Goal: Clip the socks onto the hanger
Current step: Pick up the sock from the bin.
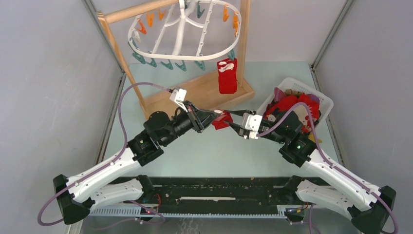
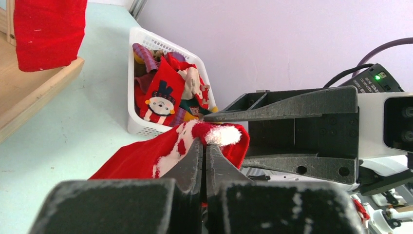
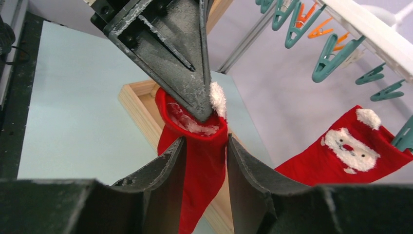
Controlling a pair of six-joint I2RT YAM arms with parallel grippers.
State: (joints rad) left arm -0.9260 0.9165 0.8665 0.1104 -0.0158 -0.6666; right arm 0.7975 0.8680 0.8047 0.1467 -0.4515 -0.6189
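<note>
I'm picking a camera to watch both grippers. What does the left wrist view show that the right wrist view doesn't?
Only left wrist: the white basket, with a snowman sock on top of its pile. Only right wrist: teal clothespins on the hanger, and the Santa face on the hanging sock. Both: the red sock, the left gripper shut on its cuff, and the right gripper straddling it.

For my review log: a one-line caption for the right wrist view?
Left gripper pinches a red sock by the cuff, right gripper flanking it; a Santa sock hangs from the hanger.
</note>
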